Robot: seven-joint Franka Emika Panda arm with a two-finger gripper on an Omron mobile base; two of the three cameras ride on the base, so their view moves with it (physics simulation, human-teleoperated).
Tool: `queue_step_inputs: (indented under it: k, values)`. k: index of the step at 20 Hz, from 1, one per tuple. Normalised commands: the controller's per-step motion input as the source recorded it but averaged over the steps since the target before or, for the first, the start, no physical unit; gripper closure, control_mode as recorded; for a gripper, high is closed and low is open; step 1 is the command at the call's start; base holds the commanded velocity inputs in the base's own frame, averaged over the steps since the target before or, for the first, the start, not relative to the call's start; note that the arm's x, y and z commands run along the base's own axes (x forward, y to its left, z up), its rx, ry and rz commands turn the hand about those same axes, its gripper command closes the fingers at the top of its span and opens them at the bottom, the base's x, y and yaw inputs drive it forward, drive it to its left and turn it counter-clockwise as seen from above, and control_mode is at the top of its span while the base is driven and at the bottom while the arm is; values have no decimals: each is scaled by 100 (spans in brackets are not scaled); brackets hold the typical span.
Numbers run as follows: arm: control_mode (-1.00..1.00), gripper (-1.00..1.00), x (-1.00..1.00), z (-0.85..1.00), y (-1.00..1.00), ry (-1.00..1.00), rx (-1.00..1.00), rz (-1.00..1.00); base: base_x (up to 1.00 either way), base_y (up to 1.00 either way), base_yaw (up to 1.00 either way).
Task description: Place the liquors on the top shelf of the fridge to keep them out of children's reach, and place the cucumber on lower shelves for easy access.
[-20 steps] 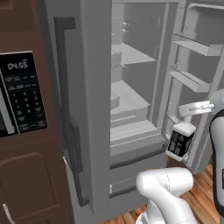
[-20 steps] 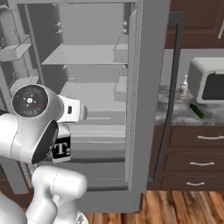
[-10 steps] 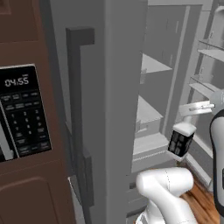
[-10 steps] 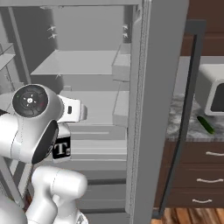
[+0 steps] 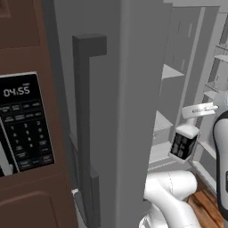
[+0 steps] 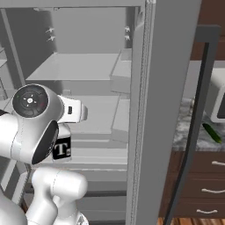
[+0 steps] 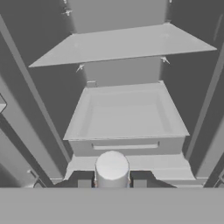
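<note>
My gripper (image 7: 112,183) is shut on the white neck of the squat dark liquor bottle (image 5: 183,145), which hangs in front of the open fridge (image 5: 133,111); its label also shows beside my arm (image 6: 61,147). In the hand view the bottle's white cap (image 7: 112,168) sits between the fingertips (image 7: 84,183). Ahead and above it lies the thin top shelf (image 7: 122,43), with a thicker boxy lower shelf (image 7: 127,114) beneath. The cucumber (image 6: 212,133) lies on the counter to the right of the fridge. The other liquor is on the counter by the microwave, mostly hidden behind a door handle.
The fridge's left door with its dark handle (image 5: 84,124) stands close on the left, next to a brown cabinet with a dark control panel (image 5: 22,124). A white microwave (image 6: 218,103) and brown drawers (image 6: 206,176) are at the right. Door bins (image 5: 218,75) line the open right door.
Both base views have shifted and the fridge looms larger: the base has driven closer. The bottle stays in the shut gripper, arm pose unchanged.
</note>
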Motion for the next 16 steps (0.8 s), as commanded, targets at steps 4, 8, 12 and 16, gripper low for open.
queue_step_inputs:
  k: [4, 8, 12, 16]
  values:
    - [100, 100, 0, 0, 0, 0, 0, 0, 54, 0, 7]
    - [100, 100, 0, 0, 0, 0, 0, 0, 47, 0, 7]
    - [-100, 100, 28, -2, 0, 0, 0, 4, 11, 0, 2]
    - [-100, 100, 22, 0, 0, -1, 0, 4, 0, 0, 0]
